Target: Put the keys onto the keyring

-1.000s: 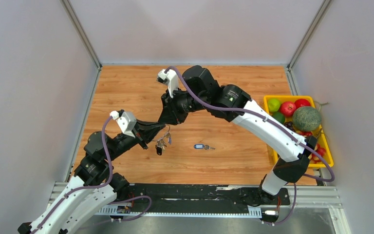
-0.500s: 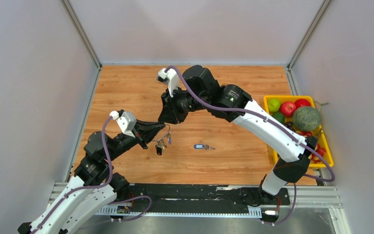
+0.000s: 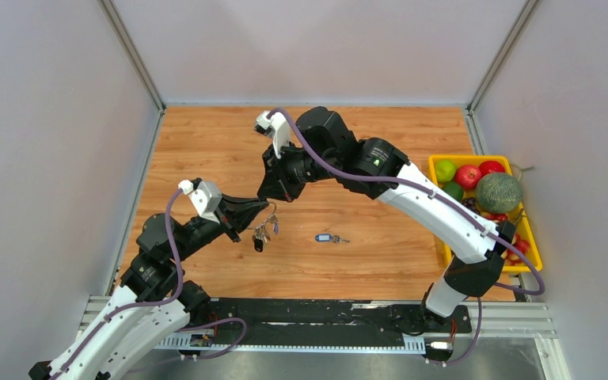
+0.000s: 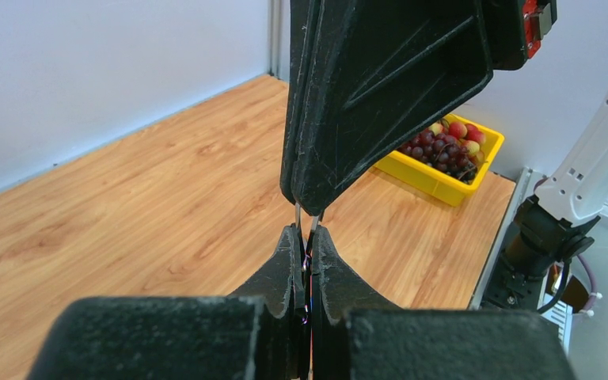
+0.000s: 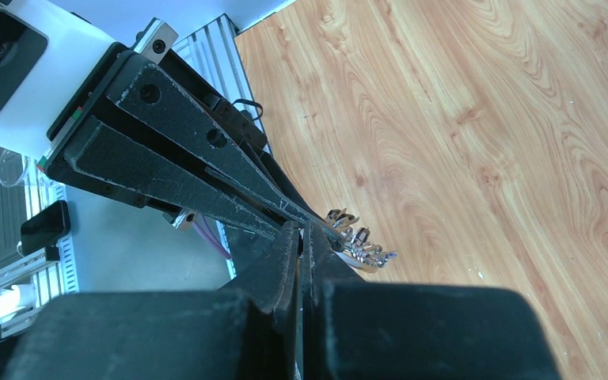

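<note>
Judged partly done. Hanging from the keyring (image 4: 298, 212), held in the air above the near-left part of the table (image 3: 206, 142): a bunch of keys (image 3: 261, 233), already threaded. Left to do: one blue-tagged key (image 3: 328, 237), lying loose on the wood to the right of the bunch and well apart from it.

Clenched on the ring's thin wire: the left gripper (image 3: 267, 209). Meeting it tip to tip from the far side: the right gripper (image 3: 272, 198), likewise pinched shut, apparently on the same wire.

Only from above: the loose key and both arms converging over the bunch. Only in the left wrist view: two short bare stretches of wire between the opposed tips. Only in the right wrist view: the bunch up close, fanned out just right of the closed tips. Ring's split end not discernible anywhere.
</note>
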`<state>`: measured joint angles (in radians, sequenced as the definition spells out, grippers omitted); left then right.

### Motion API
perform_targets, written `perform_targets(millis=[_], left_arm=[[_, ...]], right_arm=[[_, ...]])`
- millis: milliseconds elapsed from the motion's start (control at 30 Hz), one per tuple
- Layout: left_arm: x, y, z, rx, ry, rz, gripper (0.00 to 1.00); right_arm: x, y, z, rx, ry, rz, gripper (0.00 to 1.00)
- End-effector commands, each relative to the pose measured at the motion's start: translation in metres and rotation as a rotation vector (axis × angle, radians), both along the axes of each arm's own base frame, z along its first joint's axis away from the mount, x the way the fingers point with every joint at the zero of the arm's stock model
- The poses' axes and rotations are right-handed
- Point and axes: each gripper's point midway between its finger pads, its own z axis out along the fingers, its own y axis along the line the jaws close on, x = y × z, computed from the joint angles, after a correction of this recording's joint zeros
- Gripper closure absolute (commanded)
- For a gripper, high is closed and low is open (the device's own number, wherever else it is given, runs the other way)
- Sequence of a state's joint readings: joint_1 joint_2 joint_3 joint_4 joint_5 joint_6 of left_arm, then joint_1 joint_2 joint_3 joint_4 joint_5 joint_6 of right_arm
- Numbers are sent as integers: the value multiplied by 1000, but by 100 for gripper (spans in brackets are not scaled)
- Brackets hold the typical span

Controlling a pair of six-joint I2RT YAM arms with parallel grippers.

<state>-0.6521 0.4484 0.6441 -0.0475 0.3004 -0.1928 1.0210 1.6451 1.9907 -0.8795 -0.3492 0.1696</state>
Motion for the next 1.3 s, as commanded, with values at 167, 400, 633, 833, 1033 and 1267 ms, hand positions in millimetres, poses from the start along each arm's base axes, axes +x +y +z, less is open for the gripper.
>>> perform_targets(millis=[167, 400, 633, 833, 1033, 1267], left_arm=[[-4, 7, 33, -74, -85, 15, 100], [-4, 6, 33, -74, -81, 11, 91], [-4, 4, 31, -67, -79, 5, 80], [-3, 5, 31, -66, -81, 9, 73], [-5, 6, 33, -76, -98, 8, 66], [-5, 8, 38, -85, -127, 14, 61]], right_arm=[[-2, -1, 28, 53, -67, -19, 100], [0, -2, 37, 70, -71, -52, 100], [3, -1, 41, 76, -65, -74, 100], [4, 0, 44, 77, -66, -81, 100], [5, 1, 41, 68, -62, -83, 100], [8, 3, 39, 61, -52, -97, 100]])
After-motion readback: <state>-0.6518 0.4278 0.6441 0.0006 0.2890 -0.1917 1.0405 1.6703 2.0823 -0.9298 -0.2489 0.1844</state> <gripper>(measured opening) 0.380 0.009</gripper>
